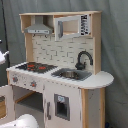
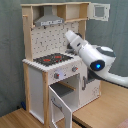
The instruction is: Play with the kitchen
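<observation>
The kitchen (image 1: 60, 85) is a tall white and light-wood toy with a black-red hob (image 1: 36, 66), a sink (image 1: 70, 74), a black faucet (image 1: 82, 57), a grey hood (image 1: 39, 29) and a microwave (image 1: 70, 26). In the second exterior view the kitchen (image 2: 35, 80) has its microwave door (image 2: 100, 11) swung open at top right and its oven door (image 2: 60, 102) hanging open below the hob (image 2: 52, 59). My white arm (image 2: 92, 52) reaches in from the second exterior view's right. Its gripper (image 2: 69, 35) end is out in front of the kitchen, clear of the counter and the pegboard back.
A wooden table top (image 2: 100, 110) lies under the kitchen. A grey curtain (image 1: 115, 45) hangs behind it. A sliver of white arm (image 1: 2, 56) shows at the first exterior view's left edge, and a rounded white part (image 1: 25, 121) at the bottom.
</observation>
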Robot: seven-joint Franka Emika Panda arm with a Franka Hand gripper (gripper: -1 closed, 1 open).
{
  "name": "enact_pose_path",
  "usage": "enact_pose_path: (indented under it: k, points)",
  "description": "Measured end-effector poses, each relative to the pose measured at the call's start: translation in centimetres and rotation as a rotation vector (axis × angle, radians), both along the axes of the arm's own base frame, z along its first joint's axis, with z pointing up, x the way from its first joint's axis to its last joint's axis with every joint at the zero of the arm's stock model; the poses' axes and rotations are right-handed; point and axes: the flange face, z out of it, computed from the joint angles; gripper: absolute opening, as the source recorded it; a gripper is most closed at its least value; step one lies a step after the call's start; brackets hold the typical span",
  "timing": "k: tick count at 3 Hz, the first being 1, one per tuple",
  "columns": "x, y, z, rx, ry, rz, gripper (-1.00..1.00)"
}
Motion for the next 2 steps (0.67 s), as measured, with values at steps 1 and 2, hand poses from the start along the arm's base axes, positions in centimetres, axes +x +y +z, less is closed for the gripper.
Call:
enact_pose_path:
  k: [1, 2]
  points:
    - [0.4, 1.9, -4.5, -0.122, 0.057, 0.044, 1.00]
    - [0.7, 2.8, -7.6, -0.235, 0.109, 0.097, 1.00]
